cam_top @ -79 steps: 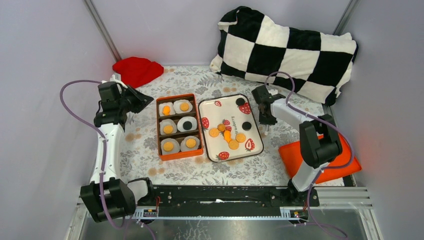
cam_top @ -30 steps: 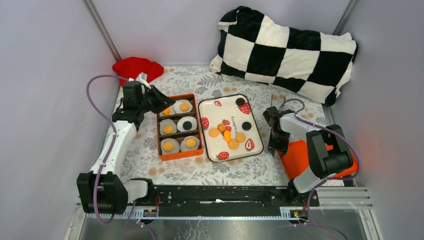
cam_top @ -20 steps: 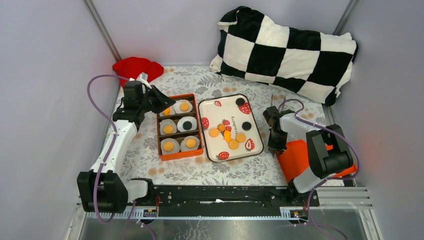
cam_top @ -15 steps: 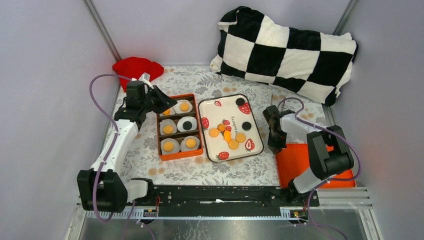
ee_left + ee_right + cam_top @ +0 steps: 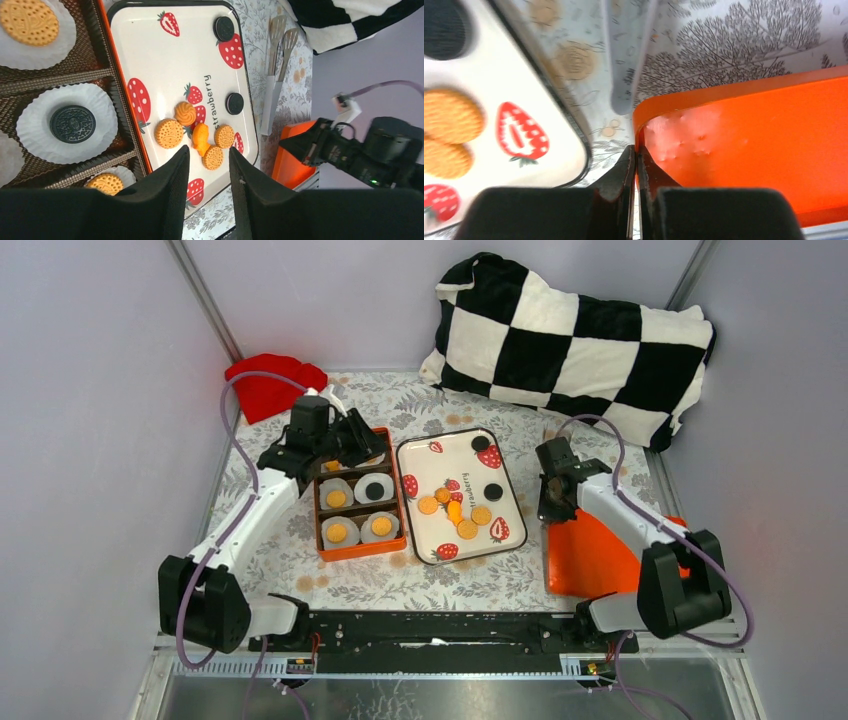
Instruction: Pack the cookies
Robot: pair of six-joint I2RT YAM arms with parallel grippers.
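**A:** Why are the cookies (image 5: 455, 512) split between two places?

**B:** The orange box (image 5: 358, 551) sits left of centre on the tabletop (image 5: 300, 575), divided into compartments lined with white paper cups (image 5: 37, 125). Every cup that shows holds one biscuit, most of them golden and one a black sandwich cookie (image 5: 73, 124). The far row is partly hidden under the left arm. The rest lie loose on the strawberry tray (image 5: 440, 465) just right of the box: a golden cluster toward its near end and two black ones toward its far end. The tray looks like the supply and the box the destination.

**A:** And the flat orange piece at the right?

**B:** Probably the box's cover, parked near the right arm's base. The right tool (image 5: 636, 152) has its fingers pressed almost together on the rim of that orange lid (image 5: 749, 135) near a corner, so it has the lid pinched. A grip on the edge suits lifting or dragging it toward the box.

**A:** What about the other arm?

**B:** The left tool (image 5: 207, 160) hangs above the box's far end, looking across the tray. Its fingers stand partly apart with nothing between them and touching nothing.

**A:** Is anything else in reach?

**B:** A pair of tongs (image 5: 277, 55) lies on the cloth just beyond the tray's right side, with neither arm on it.
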